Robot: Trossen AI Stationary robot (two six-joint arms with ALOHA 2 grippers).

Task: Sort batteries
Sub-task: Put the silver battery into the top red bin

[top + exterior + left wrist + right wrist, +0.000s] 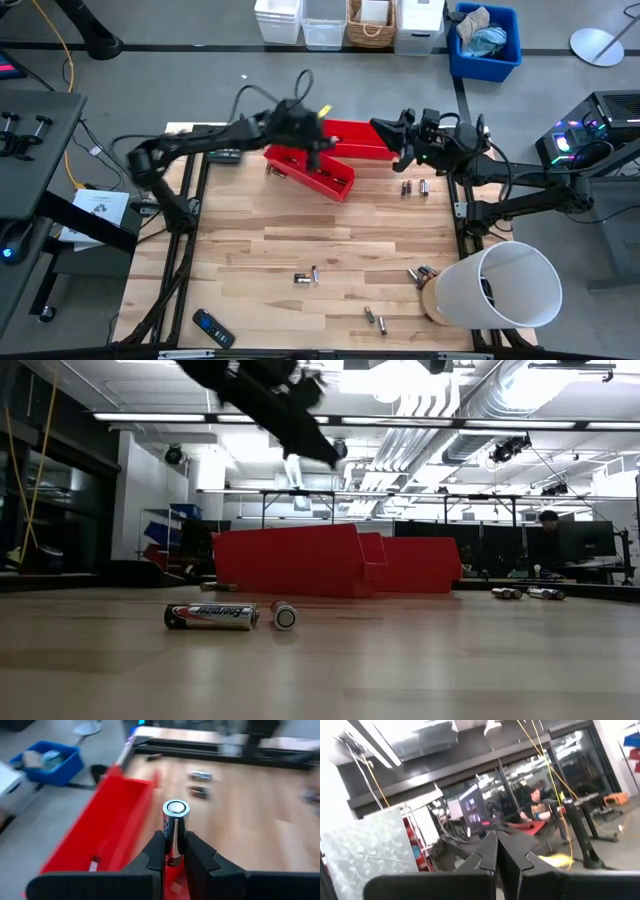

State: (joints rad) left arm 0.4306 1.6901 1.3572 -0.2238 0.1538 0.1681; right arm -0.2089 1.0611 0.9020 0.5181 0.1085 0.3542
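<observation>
Left to right across the high view. Far left, off the table, nothing of the task. At the near left corner a black remote control (212, 328) lies flat, not a battery, untouched.

The left gripper (318, 140) hangs over the red bins, above the tilted front bin (312, 174). Its fingers (155, 854) are clamped on one battery (175, 827), which stands upright between them, silver cap up, most of its length sticking out beyond the fingertips. In the left wrist view that bin's red trough sits right below and beside the held battery, so my guess is a drop into the bin comes next. Bin contents hard to read; one small pale item shows near its end, cannot tell what.

Middle of the table: a battery pair (306, 277) still loose; the low view shows one lying sideways with label readable (211, 616), the other end-on beside it. Another loose pair (375, 320) lies nearer the front edge.

The second red bin (362, 139) sits behind the first, touching it.

Further right: loose batteries (415, 187) beside the right gripper (401, 145), which waits with its fingers closed on nothing, near the back bin's right end. More batteries (420, 273) lie just beside the white bucket (500, 290) standing upright.

Progress: early to middle, several clusters left unsorted.
</observation>
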